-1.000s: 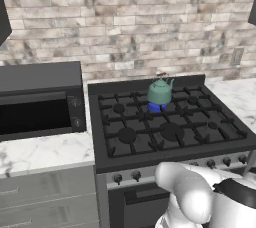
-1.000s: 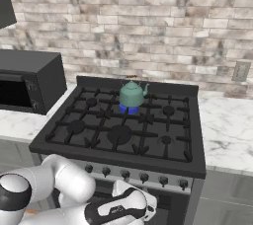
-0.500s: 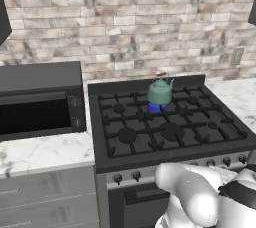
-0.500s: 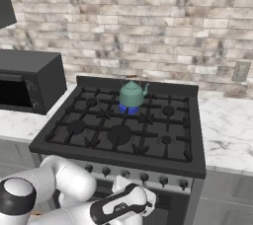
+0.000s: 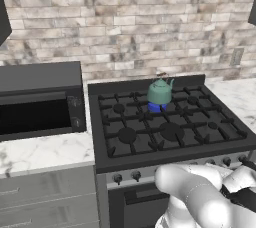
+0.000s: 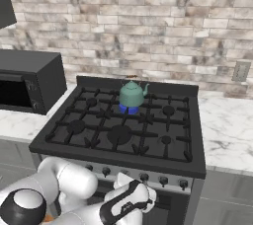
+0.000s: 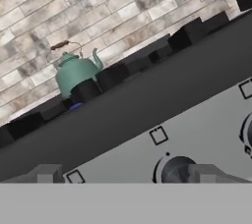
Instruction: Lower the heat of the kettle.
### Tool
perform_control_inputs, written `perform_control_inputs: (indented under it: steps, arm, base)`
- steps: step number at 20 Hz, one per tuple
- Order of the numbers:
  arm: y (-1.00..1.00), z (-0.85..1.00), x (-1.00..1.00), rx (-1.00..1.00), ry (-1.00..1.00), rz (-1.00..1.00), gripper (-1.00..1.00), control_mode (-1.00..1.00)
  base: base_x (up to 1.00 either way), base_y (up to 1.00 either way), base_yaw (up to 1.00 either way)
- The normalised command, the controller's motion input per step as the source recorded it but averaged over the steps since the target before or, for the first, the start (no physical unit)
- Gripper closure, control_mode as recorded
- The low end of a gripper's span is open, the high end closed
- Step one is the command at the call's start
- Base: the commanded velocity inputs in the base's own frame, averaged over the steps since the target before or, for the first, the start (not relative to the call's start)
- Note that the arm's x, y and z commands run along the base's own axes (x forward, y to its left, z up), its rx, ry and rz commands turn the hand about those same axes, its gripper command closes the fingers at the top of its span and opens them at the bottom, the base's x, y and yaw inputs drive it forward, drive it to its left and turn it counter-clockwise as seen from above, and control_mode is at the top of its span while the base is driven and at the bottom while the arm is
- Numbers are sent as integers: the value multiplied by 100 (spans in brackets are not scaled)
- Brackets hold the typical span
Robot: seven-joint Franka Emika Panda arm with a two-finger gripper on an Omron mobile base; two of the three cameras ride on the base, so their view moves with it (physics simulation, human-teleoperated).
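Brick wall [image 5: 130,27] runs across the back of this kitchen, and in front of it sits a black gas stove [image 5: 165,122] with dark grates, filling the middle of both base views. On the back burner row, centre, stands the kettle [image 5: 160,92], teal-green, upright, spout toward the right of the frame, thin arched handle over the lid. Right base view has the kettle [image 6: 132,94] just above frame centre, and there's a blue flame [image 6: 128,109] glowing under it. That flame [image 5: 156,106] shows in the left base view too, just beneath the kettle's base.

Off to the left of the stove, a black microwave [image 5: 40,99] rests on the marble surface [image 5: 47,152]. More marble surface [image 6: 225,130] spreads to the right of the stove, with a wall outlet [image 6: 240,71] above it.

Down low, the white arm [image 6: 74,184] curls in front of the stove's front panel, where a row of knobs [image 6: 143,176] lines up. Hand view is rolled: the kettle [image 7: 75,73] sits at upper left behind the grates, and a round knob [image 7: 177,170] lies at bottom centre, right up close. The two fingers [image 7: 47,174] rise at the bottom edge, well apart, one at lower left, the other just right of that knob, gripping nothing.
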Motion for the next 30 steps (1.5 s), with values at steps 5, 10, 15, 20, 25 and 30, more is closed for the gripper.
perform_control_inputs:
  steps: [5,10,15,20,25,30]
  arm:
    - [-18,-19,5,0,-5,0,-100,-100]
    - [-13,-14,8,0,-3,0,-100,-100]
    - [0,-16,16,0,0,0,-100,-100]
    - [0,-16,20,0,0,0,-100,-100]
    - [-3,-12,11,0,0,0,-100,-100]
    - [-7,-4,2,0,-2,0,-100,-100]
  base:
    - [0,0,0]
    - [0,0,0]
    - [0,0,0]
    - [0,0,0]
    - [0,0,0]
    - [0,0,0]
